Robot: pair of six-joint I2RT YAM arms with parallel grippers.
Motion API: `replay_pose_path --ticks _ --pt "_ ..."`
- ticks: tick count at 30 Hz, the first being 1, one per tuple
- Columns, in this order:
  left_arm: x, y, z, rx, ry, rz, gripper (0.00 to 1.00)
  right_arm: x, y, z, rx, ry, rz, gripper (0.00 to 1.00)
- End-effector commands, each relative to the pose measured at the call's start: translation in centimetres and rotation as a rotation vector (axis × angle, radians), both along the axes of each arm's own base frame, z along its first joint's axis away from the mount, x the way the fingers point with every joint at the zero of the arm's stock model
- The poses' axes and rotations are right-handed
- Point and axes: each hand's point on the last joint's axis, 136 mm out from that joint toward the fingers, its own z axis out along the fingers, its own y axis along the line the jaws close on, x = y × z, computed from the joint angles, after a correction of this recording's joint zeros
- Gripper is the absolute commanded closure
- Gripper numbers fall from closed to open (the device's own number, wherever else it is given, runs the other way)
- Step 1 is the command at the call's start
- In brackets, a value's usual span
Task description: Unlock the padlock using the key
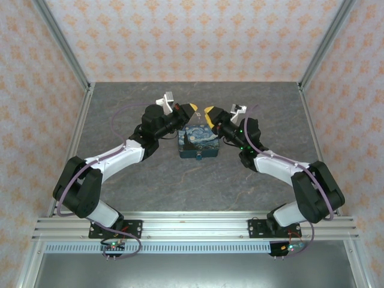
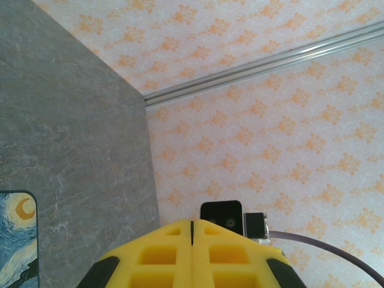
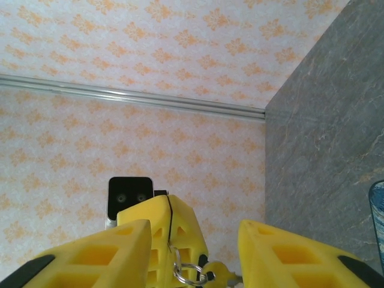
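i see my left claw (image 2: 192,227) squeezed shut with a key ring (image 3: 189,273) hanging at its tips, my right claw (image 3: 195,231) open just short of those tips, both above the starry box (image 1: 198,141), and the little teal padlock (image 1: 198,158) at the box's near side.

Grey stone-patterned table (image 1: 198,198), closed in by patterned walls (image 1: 192,36) on three sides. Lying directly on it, near the middle and a bit toward the far side: one dark-blue box (image 1: 198,143) with swirly starry-night print, flat on the surface
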Motion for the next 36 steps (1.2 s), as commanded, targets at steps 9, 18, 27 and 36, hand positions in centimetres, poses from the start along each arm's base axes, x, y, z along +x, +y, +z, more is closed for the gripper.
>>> replay_pose_path --ticks 9,18,27,36 --pt "0.4 0.4 1.3 -0.032 -0.035 0.019 1.0 0.2 2.7 2.6 0.034 -0.08 0.105 0.64" --pt "0.6 0.4 1.3 -0.031 -0.031 0.023 1.0 -0.5 3.8 1.8 0.053 -0.069 0.133 0.69" --pt "0.5 0.4 1.3 -0.03 -0.032 0.023 1.0 -1.2 3.2 0.7 0.05 -0.052 0.12 0.78" --pt "0.5 0.4 1.2 -0.028 -0.03 0.024 1.0 -1.9 3.0 0.5 0.05 -0.05 0.128 0.79"
